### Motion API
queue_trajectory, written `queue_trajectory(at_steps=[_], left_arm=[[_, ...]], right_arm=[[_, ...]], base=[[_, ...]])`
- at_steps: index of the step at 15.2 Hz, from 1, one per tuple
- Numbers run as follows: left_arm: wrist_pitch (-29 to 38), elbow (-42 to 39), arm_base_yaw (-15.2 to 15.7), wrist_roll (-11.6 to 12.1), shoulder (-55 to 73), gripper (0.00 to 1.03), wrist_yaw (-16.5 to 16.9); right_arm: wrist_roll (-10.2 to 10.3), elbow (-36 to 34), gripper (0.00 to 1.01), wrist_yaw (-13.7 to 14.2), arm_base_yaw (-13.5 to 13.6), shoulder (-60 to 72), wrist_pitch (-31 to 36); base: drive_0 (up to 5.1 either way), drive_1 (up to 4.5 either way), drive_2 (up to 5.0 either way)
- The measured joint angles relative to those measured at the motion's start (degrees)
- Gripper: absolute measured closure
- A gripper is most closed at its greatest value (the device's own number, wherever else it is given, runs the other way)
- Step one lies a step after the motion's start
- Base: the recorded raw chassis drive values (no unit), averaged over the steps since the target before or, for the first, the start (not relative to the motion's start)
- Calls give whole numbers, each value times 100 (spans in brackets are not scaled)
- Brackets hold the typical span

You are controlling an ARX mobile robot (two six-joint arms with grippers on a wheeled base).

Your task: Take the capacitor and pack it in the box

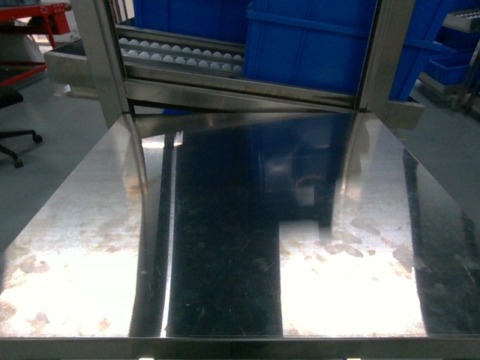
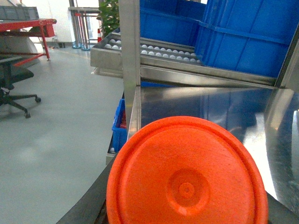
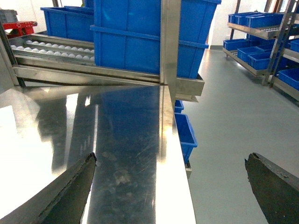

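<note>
An orange round end cap with a dimple in its middle, the capacitor, fills the lower part of the left wrist view. My left gripper is shut on it, and its dark fingers show at the lower left and lower right. It hangs over the left edge of the steel table. My right gripper is open over the table's right edge, with nothing between its dark fingers. The box is out of view. Neither gripper shows in the head view.
The shiny steel table is bare in the head view. Behind it a roller conveyor carries large blue bins. Steel uprights stand at the back corners. Small blue bins sit below the right edge. An office chair stands left.
</note>
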Motion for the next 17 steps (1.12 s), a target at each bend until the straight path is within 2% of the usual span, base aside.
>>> queue_trajectory(at_steps=[17], left_arm=[[-7, 0, 0, 33, 0, 59, -7]], right_arm=[[2, 0, 3, -2, 0, 0, -7]], base=[[0, 0, 0]])
